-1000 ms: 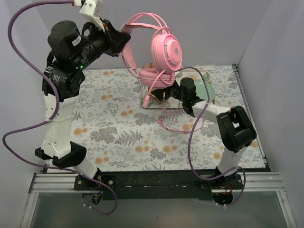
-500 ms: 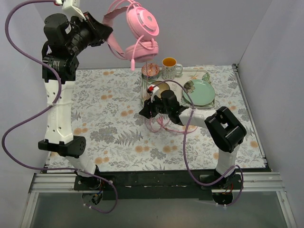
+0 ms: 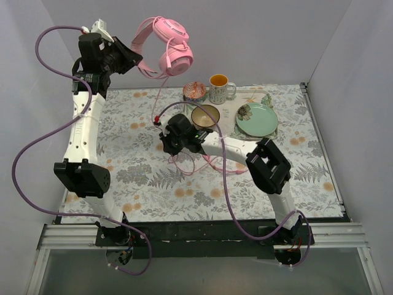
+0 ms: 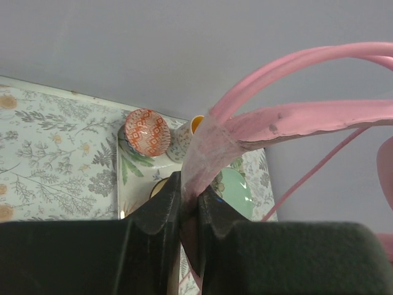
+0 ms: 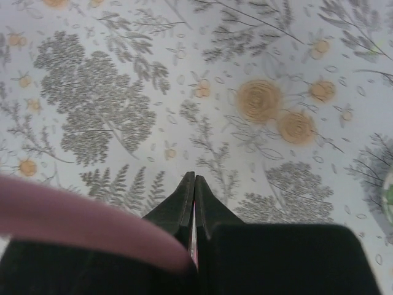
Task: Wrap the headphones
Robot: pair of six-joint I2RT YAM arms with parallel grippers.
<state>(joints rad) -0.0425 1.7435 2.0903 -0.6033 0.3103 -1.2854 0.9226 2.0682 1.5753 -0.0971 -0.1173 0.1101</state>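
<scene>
We record one headphones (image 3: 169,49) raised, left gripper (image 4: 189,184) clamped on its headband (image 4: 295,120); right gripper (image 5: 194,184) pinched closed on the cable (image 3: 158,101). One patterned bowl (image 3: 194,91), one brown bowl (image 3: 206,115), one mug (image 3: 219,88), one plate (image 3: 256,118).

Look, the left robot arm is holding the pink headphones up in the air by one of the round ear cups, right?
Not quite. The left tool holds the headphones by the arched headband, not by an ear cup. The left wrist view shows the band pinched between its fingers. The rest is right: they are up in the air.
</scene>
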